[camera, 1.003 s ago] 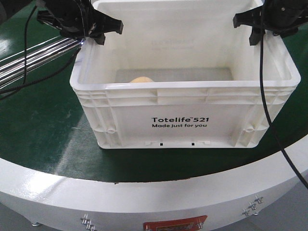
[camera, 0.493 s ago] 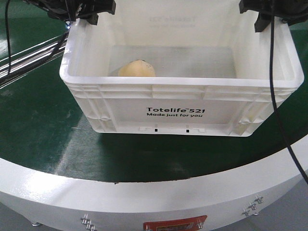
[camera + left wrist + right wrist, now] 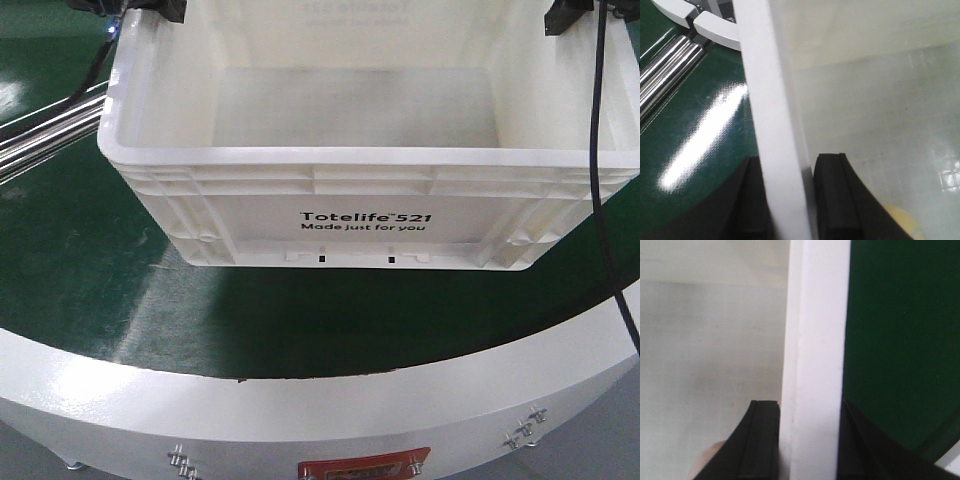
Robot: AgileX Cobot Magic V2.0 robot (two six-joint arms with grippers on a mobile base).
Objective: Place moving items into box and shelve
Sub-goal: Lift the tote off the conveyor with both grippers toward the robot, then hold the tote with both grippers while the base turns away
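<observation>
**White plastic box gripped at both side walls over green counter**

Large rectangular box (image 3: 360, 190), white moulded plastic w/ smooth inner walls, a thick flat rim and ribbed bracing under the rim and at the corners. It fills most of the front view, centred over the counter (image 3: 80, 290). A dark shadow lies beneath its base; the base is clear of the surface. Black print on the near side reads "Totelife 521", w/ "Made just for you" below it.

Left tool (image 3: 790, 200): black fingers closed onto the box's left wall, one outside and one inside, w/ the white rim running up between them.

Right tool (image 3: 810, 440): same clamp on the right wall, w/ dark, flat-faced fingers pressed to either side.

Inside the box, the front view shows only bare walls and part of the bare floor, since the near wall hides the rest. The wrist views catch a pale yellowish item (image 3: 900, 222) low on the box floor, rounded and mostly cut off.

The counter top is glossy dark green w/ a curved white painted edge. Shiny metal rails (image 3: 40, 140) run at the left. A black cable (image 3: 598, 150) hangs down the right side. A red plate (image 3: 365, 468) sits on the counter's white front, its text too cropped to read.
</observation>
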